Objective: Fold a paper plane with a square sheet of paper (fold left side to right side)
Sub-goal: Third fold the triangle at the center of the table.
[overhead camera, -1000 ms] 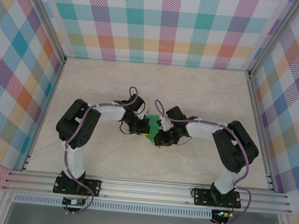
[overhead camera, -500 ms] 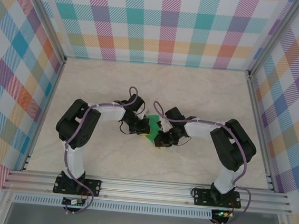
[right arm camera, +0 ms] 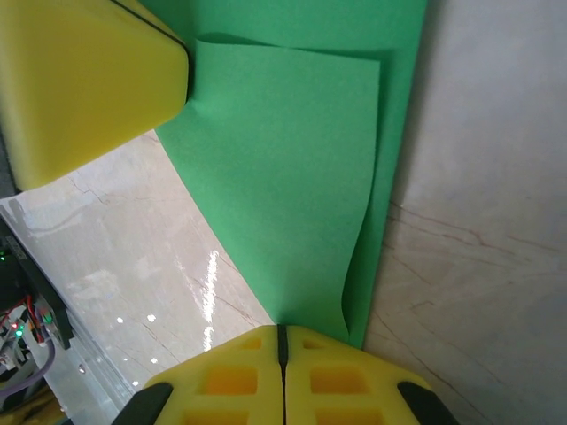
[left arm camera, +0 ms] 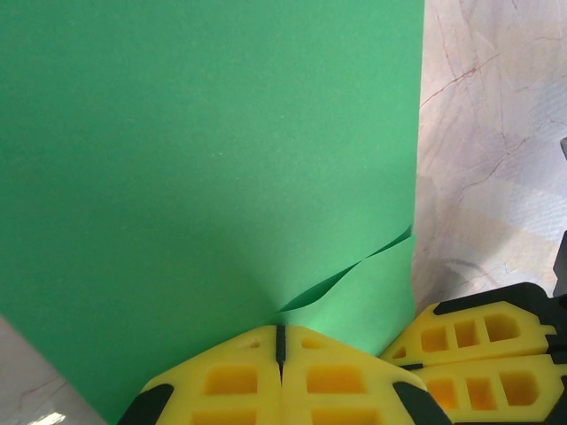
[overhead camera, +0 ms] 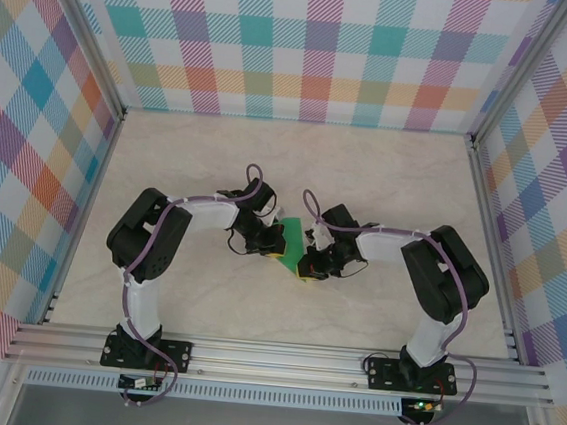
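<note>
top external view: the paper (overhead camera: 290,231) lay on the table (overhead camera: 397,183) near its middle, between the two wrists, with the left gripper (overhead camera: 264,241) at its left side and the right gripper (overhead camera: 309,265) at its near right side.

left wrist view: the left gripper's fingers (left arm camera: 230,381) were pressed together, pinching the paper (left arm camera: 204,159) at its edge. a second layer peeled away just beside them, so the sheet looked doubled, with a loose lip rather than a flat crease.

right wrist view: the right gripper (right arm camera: 282,335) was likewise closed tight on the paper (right arm camera: 292,159), nipping the upper flap where it curled over the lower layer. the flap's side edge stopped just short of the lower layer's edge.

judged step: the left-to-right fold was laid over but not yet squared or creased. the next move would call for bringing the two edges flush, lowering the flap flat without tugging, then pressing along the fold. uneven pull from two pinches could skew or tear such thin paper.
</note>
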Available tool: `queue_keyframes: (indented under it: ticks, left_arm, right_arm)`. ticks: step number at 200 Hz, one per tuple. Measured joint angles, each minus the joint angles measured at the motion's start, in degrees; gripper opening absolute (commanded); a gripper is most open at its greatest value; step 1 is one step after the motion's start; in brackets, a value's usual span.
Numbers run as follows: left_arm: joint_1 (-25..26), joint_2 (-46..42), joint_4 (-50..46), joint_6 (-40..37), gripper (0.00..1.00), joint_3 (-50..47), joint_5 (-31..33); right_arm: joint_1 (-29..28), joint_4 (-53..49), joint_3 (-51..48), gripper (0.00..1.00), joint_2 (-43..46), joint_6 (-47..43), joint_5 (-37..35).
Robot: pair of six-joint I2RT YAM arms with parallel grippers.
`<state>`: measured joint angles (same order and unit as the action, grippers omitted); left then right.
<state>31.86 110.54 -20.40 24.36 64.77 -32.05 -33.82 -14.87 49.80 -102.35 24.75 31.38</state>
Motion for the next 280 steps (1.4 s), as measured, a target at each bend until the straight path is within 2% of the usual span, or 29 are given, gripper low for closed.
queue_keyframes:
  ticks: [62,103,153,224,280]
  left_arm:
    - [0.81,-3.52,-0.57,0.04,0.02,-0.07,1.57]
    - [4.13,-8.28,0.26,0.35,0.02,-0.48,1.68]
    - [7.04,-5.62,1.18,0.98,0.01,-1.64,1.68]
    - [7.08,-1.97,1.51,1.03,0.01,-1.62,2.19]
    - [7.15,-1.36,-0.96,-2.34,0.00,0.00,4.83]
  right_arm:
    - [0.26,0.26,-0.09,0.00,-0.72,0.59,1.79]
    - [0.42,0.26,-0.09,0.00,-0.87,0.57,2.14]
    - [0.42,0.20,0.07,0.00,-0.96,0.55,2.14]
    - [0.42,-0.39,0.35,0.00,-1.09,0.52,2.12]
    - [0.39,-0.87,0.57,0.00,-1.11,0.50,1.90]
